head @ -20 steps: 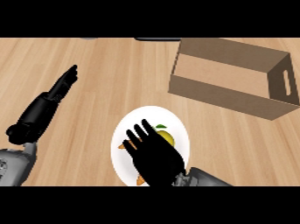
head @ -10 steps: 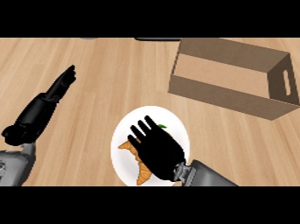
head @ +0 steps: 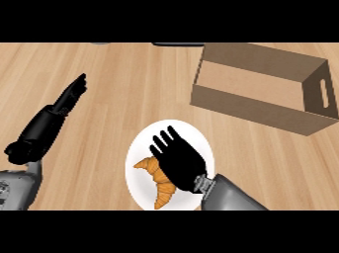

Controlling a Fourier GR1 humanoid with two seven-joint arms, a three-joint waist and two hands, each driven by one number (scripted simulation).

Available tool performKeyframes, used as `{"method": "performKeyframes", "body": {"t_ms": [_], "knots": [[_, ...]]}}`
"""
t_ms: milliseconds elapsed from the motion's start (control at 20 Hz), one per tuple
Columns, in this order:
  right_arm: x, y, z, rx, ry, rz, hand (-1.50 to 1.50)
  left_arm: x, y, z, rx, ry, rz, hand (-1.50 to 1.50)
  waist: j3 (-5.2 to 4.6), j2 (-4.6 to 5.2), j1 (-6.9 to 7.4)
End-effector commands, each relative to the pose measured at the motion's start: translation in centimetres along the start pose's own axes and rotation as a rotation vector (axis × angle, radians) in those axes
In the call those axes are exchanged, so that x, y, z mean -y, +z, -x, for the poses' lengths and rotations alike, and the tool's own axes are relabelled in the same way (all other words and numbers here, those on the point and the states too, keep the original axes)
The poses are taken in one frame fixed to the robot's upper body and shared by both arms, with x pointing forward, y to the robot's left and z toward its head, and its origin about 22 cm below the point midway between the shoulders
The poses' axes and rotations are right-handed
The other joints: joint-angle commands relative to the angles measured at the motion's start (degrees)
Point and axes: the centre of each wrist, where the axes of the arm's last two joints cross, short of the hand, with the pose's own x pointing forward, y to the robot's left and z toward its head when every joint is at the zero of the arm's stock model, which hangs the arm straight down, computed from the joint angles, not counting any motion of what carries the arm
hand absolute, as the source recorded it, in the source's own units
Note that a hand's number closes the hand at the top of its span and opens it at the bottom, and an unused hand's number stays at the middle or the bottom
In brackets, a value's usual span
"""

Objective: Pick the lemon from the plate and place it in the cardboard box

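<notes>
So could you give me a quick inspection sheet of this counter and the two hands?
Surface: wooden counter.
Job's things: white plate near the front; cardboard box upper right, open-topped, nothing seen inside; lemon not visible, possibly hidden under the hand.
Clutter: croissant on the plate.
Hands: right hand over the plate, fingers straight; left hand open, resting at left.
Cables: nothing seen.
Surroundings: dark shape at the far edge, too cut off to name.

One view only, from the robot's head: it faces steeply down, close above the tabletop (head: 128,74), framing centred just above the plate (head: 195,136).
</notes>
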Motion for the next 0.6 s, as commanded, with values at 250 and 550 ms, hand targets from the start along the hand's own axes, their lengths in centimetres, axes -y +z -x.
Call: {"method": "performKeyframes", "body": {"t_ms": [250, 550], "knots": [[-1.2, 0.1, 1.6, -0.007, -0.030, -0.021, -1.50, 0.0, 1.4, 0.5, -0.003, -0.013, -0.008, 0.00, -0.01, -0.05, -0.16], [-2.5, -1.8, 1.0, 0.162, 0.054, 0.039, 1.50, 1.3, -1.6, 0.3, -0.014, 0.008, 0.007, 0.00, 0.00, 0.13, -0.24]]}}
